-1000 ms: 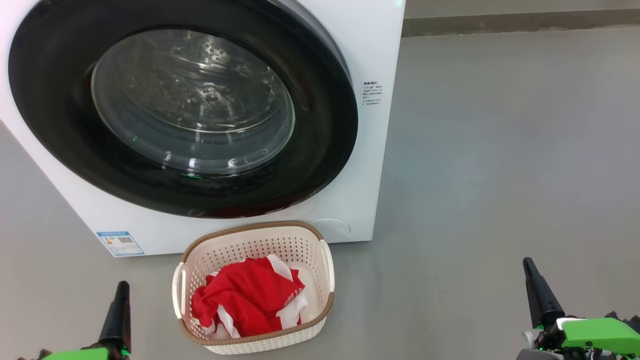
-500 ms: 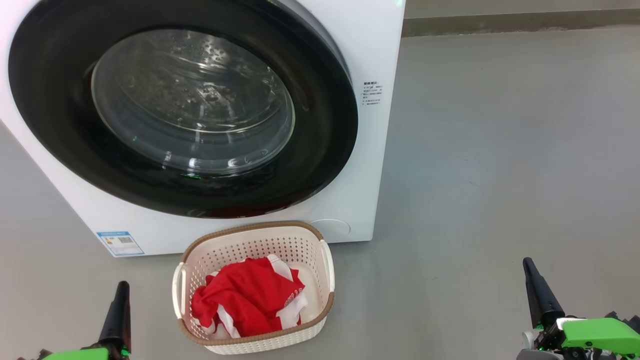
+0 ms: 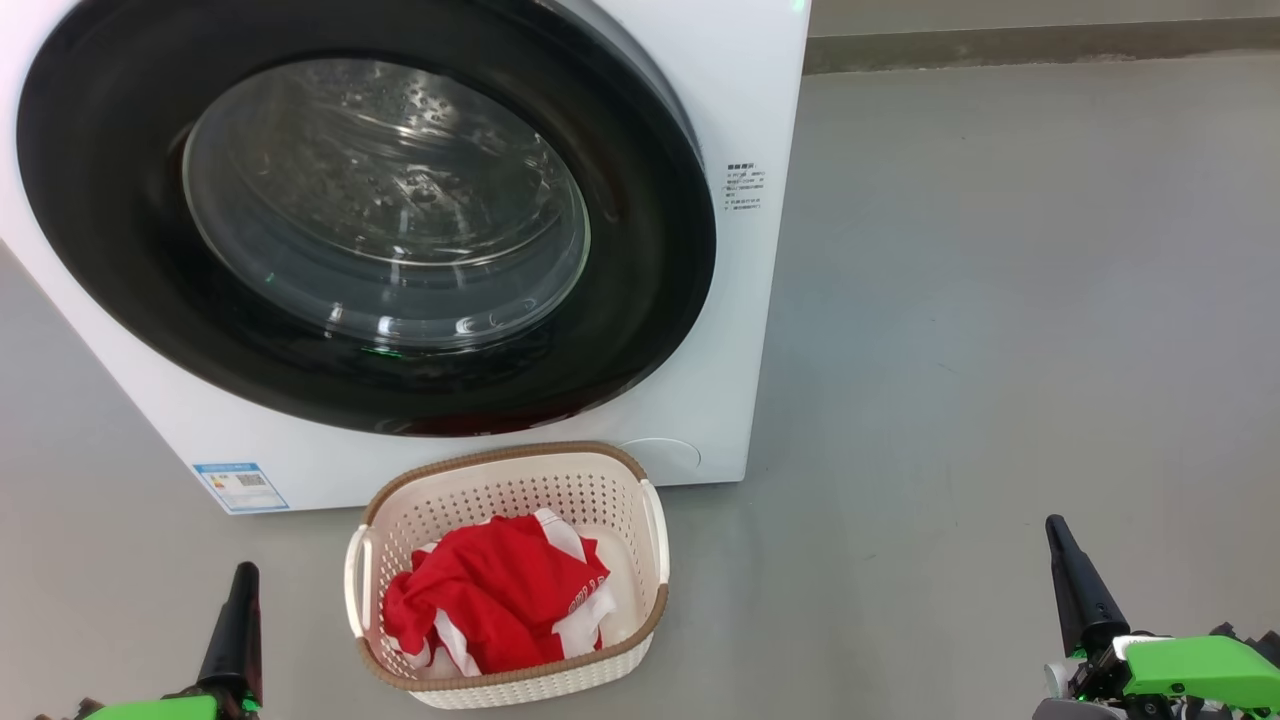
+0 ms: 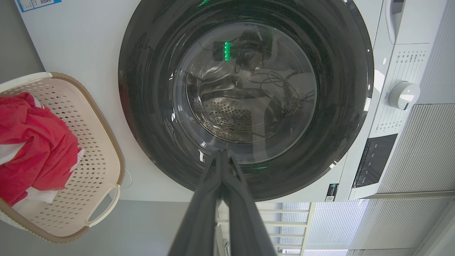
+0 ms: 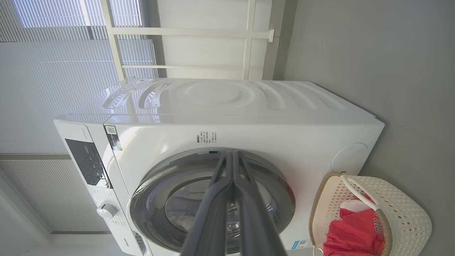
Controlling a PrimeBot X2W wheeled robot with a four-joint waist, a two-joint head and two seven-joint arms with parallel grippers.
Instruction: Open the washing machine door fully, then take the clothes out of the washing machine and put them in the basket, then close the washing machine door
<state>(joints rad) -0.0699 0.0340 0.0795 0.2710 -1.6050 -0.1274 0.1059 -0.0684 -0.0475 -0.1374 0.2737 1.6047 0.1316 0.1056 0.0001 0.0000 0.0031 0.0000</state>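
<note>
The white washing machine (image 3: 740, 120) (image 5: 249, 131) stands ahead with its black-rimmed door (image 3: 640, 290) (image 4: 341, 117) lying shut against the front; bare steel drum shows through the glass (image 3: 390, 200). On the floor before it sits the cream basket (image 3: 655, 540) (image 4: 103, 149) (image 5: 408, 213) holding the red and white clothes (image 3: 490, 595) (image 4: 35, 142) (image 5: 352, 234). My left gripper (image 3: 243, 575) (image 4: 222, 153) is shut and empty, low at the left of the basket. Far to the right, my right gripper (image 3: 1055, 525) (image 5: 231, 153) is shut and empty too.
Grey floor (image 3: 1000, 300) stretches wide to the right of the machine up to a wall base (image 3: 1040, 45). A control panel with a white dial (image 4: 403, 95) runs along the machine's top; window blinds (image 5: 64, 71) stand behind it.
</note>
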